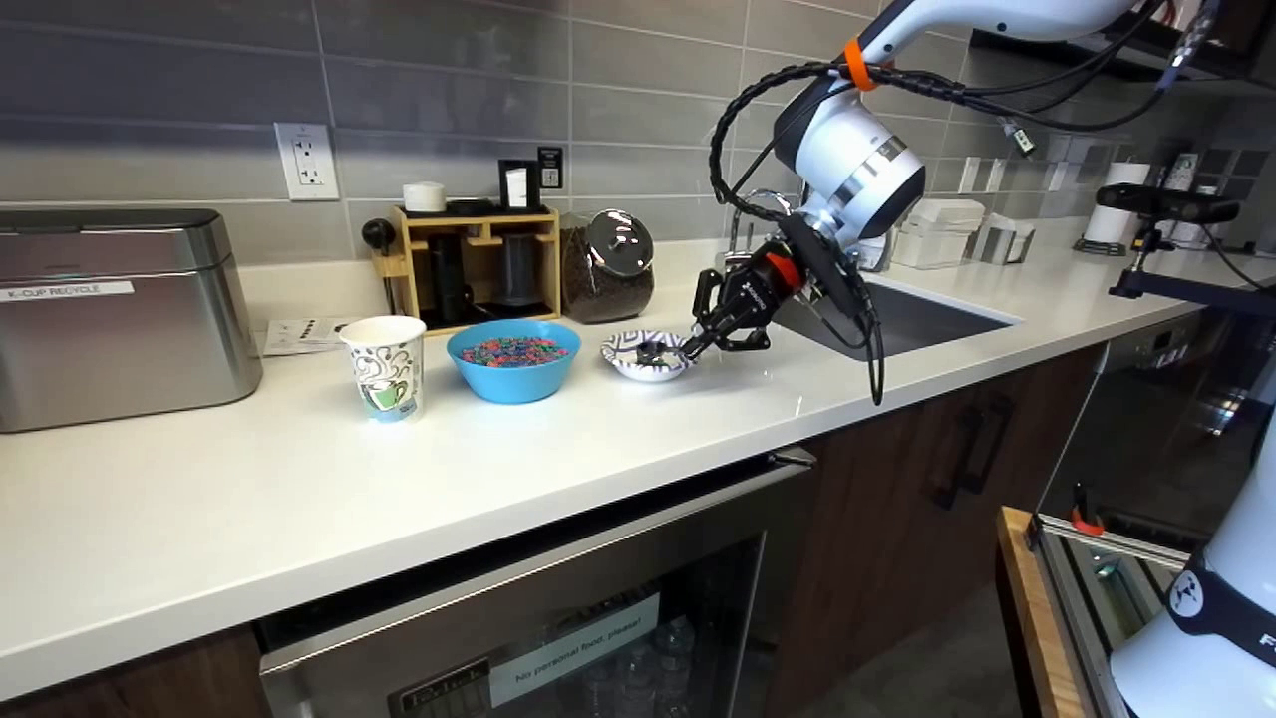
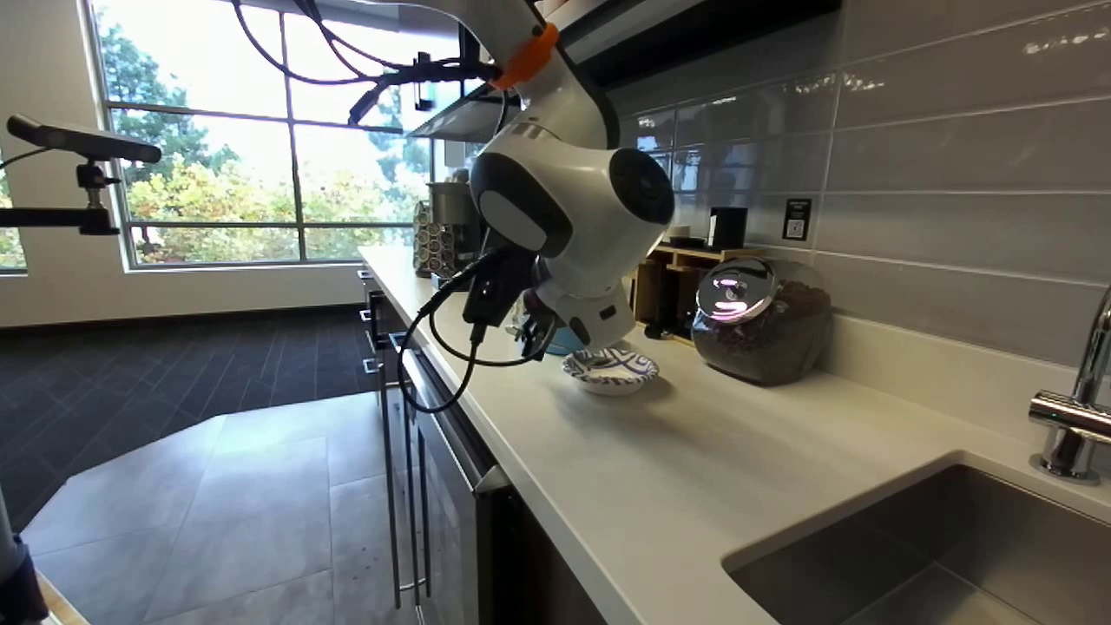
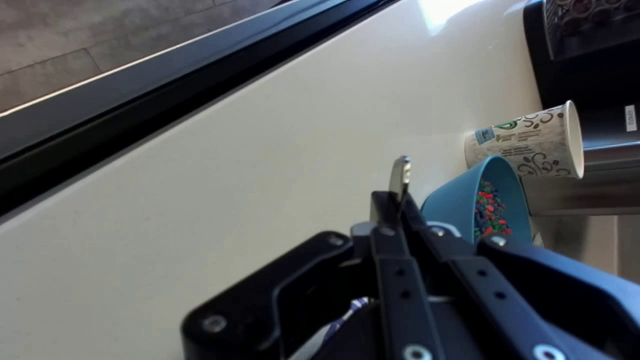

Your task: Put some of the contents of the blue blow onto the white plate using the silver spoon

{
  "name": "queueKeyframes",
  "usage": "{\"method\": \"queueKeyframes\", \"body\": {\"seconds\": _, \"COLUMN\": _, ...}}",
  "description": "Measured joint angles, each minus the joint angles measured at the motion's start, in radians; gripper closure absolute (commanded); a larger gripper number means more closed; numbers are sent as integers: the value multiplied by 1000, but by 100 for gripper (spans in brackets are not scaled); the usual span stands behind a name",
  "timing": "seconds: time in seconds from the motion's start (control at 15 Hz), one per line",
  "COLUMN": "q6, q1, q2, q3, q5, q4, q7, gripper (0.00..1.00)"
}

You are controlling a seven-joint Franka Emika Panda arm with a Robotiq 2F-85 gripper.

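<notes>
One spoon (image 3: 399,175), smooth shiny metal, is pinched between the two dark fingers (image 3: 392,250) of the gripper (image 3: 398,204), with barely a gap at the tips; a narrow rounded end pokes past them, the rest hidden. In an exterior view the gripper slants down to the rim of one plate (image 1: 636,373), round, shallow, white with blue patterning; whether they touch I cannot tell. Near the plate stands one bowl (image 1: 510,386), plain blue with sloping walls, holding grainy red, green and blue bits (image 1: 513,351), too many to count. Beside it is one paper cup (image 1: 387,369), upright, printed with swirls. Behind are one bulging glass jar (image 1: 603,299), dark inside, and one wooden rack (image 1: 483,234). One steel bin (image 1: 120,329) shares the smooth white counter (image 1: 249,509), where one sink (image 2: 885,529) is sunk.
</notes>
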Motion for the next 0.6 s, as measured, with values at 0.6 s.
{"method": "queueKeyframes", "body": {"seconds": 0.6, "q6": -38, "q1": -31, "q2": 52, "q3": -15, "q5": 122, "q4": 0, "q7": -170, "gripper": 99}}
